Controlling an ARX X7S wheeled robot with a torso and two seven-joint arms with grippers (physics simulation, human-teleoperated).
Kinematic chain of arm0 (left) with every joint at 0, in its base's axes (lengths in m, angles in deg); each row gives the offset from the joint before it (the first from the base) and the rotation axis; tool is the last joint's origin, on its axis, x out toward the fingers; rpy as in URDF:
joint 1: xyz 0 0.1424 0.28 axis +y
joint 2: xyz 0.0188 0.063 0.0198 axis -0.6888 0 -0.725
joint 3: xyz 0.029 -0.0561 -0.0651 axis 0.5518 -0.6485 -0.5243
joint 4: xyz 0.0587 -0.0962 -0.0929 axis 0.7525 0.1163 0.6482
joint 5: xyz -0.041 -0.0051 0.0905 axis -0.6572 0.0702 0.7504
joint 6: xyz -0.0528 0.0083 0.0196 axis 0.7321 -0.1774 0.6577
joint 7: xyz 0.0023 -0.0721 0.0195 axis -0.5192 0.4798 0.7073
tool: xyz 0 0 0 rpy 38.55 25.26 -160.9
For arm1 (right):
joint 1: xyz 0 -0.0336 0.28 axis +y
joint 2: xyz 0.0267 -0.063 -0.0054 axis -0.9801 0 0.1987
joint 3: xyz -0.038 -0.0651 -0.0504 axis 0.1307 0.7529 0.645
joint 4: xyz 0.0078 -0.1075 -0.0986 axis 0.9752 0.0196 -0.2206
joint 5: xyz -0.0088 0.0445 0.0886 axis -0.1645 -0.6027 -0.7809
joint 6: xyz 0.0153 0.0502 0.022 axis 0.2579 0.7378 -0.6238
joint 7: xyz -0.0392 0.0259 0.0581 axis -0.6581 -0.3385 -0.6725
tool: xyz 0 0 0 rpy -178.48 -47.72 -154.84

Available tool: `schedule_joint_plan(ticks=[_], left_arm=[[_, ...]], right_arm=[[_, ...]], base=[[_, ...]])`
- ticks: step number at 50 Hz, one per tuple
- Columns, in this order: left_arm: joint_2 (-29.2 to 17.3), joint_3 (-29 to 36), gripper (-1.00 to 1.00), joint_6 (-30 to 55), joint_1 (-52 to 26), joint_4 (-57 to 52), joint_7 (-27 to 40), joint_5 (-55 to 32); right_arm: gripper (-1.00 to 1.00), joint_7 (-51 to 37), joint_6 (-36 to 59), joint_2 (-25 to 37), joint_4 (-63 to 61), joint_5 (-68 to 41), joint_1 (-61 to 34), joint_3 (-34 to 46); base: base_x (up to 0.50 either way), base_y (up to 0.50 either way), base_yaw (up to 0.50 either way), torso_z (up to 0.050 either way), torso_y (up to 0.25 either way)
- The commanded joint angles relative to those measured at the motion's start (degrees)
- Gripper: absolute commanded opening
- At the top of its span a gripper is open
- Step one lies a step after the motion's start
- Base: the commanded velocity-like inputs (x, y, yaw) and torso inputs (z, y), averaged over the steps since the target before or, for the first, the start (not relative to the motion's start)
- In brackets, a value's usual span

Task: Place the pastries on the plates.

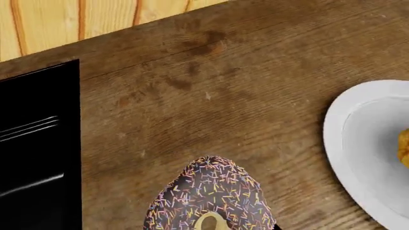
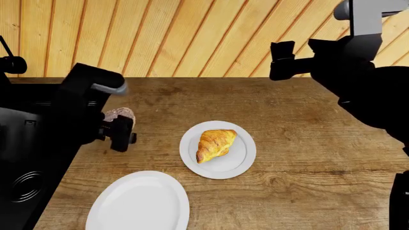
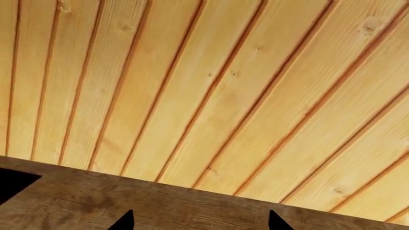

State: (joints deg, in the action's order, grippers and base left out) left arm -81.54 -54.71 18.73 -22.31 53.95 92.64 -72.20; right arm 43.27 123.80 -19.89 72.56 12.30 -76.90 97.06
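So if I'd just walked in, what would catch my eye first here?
Probably the golden croissant lying on the smaller white plate mid-table. Next, the sprinkled chocolate donut in the left gripper near the table's left edge, with the larger plate, bare, nearer the robot.

Looks like a home kitchen, rendered in simulation. Suggested by a dark brown wooden countertop (image 2: 300, 139) set against a wall of pale, slanted pine boards (image 2: 191, 33), with a black inset appliance resembling a cooktop (image 2: 26, 187) let into the counter at the left, ringed like a burner. Laid out as for serving food: two white plates (image 2: 141, 203), a croissant (image 2: 215, 143) on the smaller, and a sprinkled chocolate donut (image 1: 211, 196) nearby.
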Motion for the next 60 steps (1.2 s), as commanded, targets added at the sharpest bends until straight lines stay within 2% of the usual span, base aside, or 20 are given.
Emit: schedule_joint_plan(ticks=[1, 13, 29, 37, 47, 60], left_arm=[[-3.6, 1.1, -1.00, 4.7, -2.1, -8.3, -1.0, -11.5], [-8.8, 3.9, -1.00, 3.7, -5.8, -14.7, -2.6, -23.4], [-11.0, 4.4, -1.00, 4.0, -4.6, -23.9, -9.9, -24.1], [-10.8, 6.3, -1.00, 2.3, -3.0, -27.4, -10.3, -25.9], [-12.4, 6.5, -1.00, 3.7, -1.6, -29.1, -14.4, -24.3], [-13.3, 9.6, -1.00, 3.3, -1.7, -29.6, -15.6, -23.2]], right_arm=[[1.00, 0.4, 0.4, -0.3, -0.2, -0.4, -0.2, -0.3], [1.00, 0.3, 0.5, -0.2, -0.5, -0.6, -0.5, 0.0], [1.00, 0.4, 0.3, 0.1, -1.0, -1.0, 0.0, 0.4], [1.00, 0.6, 0.0, 0.1, -0.9, -0.9, 0.1, 0.9], [1.00, 0.3, 0.1, 0.3, -1.2, -1.4, 0.4, 0.7], [1.00, 0.1, 0.1, 0.6, -1.5, -1.9, 0.7, 0.5]], base=[[0.00, 0.00, 0.00, 0.000, 0.000], [0.00, 0.00, 0.00, 0.000, 0.001], [0.00, 0.00, 0.00, 0.000, 0.000], [0.00, 0.00, 0.00, 0.000, 0.000], [0.00, 0.00, 0.00, 0.000, 0.000], [0.00, 0.00, 0.00, 0.000, 0.000]])
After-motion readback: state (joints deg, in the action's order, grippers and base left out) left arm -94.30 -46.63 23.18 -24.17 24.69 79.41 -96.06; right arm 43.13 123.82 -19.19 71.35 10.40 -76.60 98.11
